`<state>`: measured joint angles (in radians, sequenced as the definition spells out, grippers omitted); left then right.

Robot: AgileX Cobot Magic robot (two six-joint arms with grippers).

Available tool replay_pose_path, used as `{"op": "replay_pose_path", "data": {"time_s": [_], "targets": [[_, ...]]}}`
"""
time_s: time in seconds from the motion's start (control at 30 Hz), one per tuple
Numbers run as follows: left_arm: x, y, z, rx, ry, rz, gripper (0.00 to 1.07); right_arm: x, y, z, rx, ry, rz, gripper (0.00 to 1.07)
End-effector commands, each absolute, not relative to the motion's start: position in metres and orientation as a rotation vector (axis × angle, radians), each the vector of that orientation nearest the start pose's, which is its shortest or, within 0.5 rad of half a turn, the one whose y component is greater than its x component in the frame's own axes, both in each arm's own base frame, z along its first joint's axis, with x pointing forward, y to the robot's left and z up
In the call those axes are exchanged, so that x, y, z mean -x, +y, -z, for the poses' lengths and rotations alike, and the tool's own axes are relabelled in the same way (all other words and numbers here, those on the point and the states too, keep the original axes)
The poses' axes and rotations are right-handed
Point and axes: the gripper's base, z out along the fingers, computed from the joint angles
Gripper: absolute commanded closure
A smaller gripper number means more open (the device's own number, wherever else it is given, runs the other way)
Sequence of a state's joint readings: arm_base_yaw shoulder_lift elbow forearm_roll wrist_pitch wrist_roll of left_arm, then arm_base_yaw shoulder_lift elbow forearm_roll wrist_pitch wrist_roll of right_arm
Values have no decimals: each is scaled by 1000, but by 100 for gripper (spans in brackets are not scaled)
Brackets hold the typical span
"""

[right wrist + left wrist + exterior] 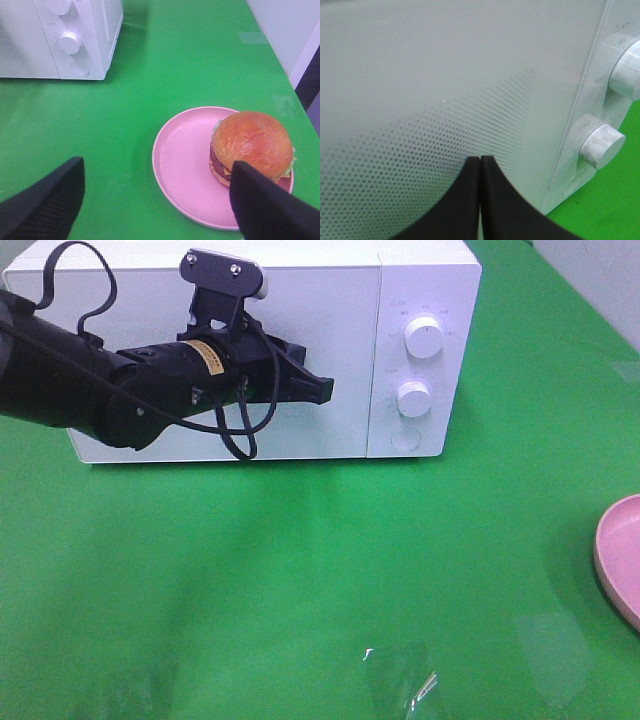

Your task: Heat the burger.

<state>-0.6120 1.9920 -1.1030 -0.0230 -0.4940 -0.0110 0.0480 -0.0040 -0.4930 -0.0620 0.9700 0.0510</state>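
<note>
One burger (pixel 252 145) on one pink plate (pixel 182 165); one microwave (pixel 330 300), two knobs; left pincer (pixel 480 162) pressed together; right pincer (pixel 157 200) spread

Markings on the microwave (pixel 250 350) are too small to read.

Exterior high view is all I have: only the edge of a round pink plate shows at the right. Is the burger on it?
Observer: Yes. The right wrist view shows the burger with the glossy golden-brown bun sitting on the round pink plate, off to one side rather than centred.
Operator: Is the right gripper holding it?
Observer: No. The right gripper hangs above the plate, jaws wide apart and touching nothing.
Operator: And the left gripper, against the microwave?
Observer: The left gripper has its jaws pressed together, tips close to the white microwave's dotted door, which is closed.
</note>
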Motion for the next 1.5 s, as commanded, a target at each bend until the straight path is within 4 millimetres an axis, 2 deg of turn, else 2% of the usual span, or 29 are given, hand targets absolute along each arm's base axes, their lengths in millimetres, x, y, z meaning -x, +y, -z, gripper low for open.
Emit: {"op": "replay_pose_path", "data": {"time_s": [0.03,0.33,0.37,0.4,0.43,0.47,0.5,0.53,0.57,0.6,0.63,0.67,0.7,0.73,0.8,0.87,0.97,1.3,1.47,1.5], "targets": [[-366,-235,-191,-384,1766,434,107,5,-5,-283,2,1922,15,32],[-335,-252,-200,-539,1917,449,107,5,-5,-283,2,1922,15,32],[-325,-256,-202,-618,1955,438,97,5,-5,-283,2,1922,15,32],[-325,-256,-202,-618,1955,438,97,5,-5,-283,2,1922,15,32],[-316,-259,-204,-676,1994,430,81,5,-5,-283,2,1922,15,32],[-316,-259,-204,-676,1994,430,81,5,-5,-283,2,1922,15,32],[-306,-262,-206,-721,2045,426,63,5,-5,-283,2,1922,14,32],[-306,-262,-206,-721,2045,426,63,5,-5,-283,2,1922,14,32],[-297,-265,-207,-762,2098,422,41,5,-5,-283,2,1922,14,32],[-297,-265,-207,-762,2098,422,41,5,-5,-283,2,1922,14,32],[-287,-266,-207,-807,2158,413,25,5,-5,-283,2,1922,14,32],[-287,-266,-207,-807,2158,413,25,5,-5,-283,2,1922,14,32],[-278,-269,-206,-853,2209,404,15,5,-5,-283,2,1922,15,32],[-278,-269,-206,-853,2209,404,15,5,-5,-283,2,1922,15,32],[-258,-268,-204,-955,2340,364,13,5,-5,-283,2,1922,15,32],[-251,-266,-205,-988,2397,347,13,5,-5,-283,2,1922,15,32],[-248,-265,-205,-996,2420,341,13,5,-5,-283,2,1922,15,32],[-217,-234,-214,-1119,2769,194,13,5,-5,-283,2,1922,15,32],[-222,-218,-221,-1052,2845,192,13,5,-5,-283,2,1922,15,32],[-227,-206,-225,-1005,2887,197,13,5,-5,-283,2,1922,15,32]]}}
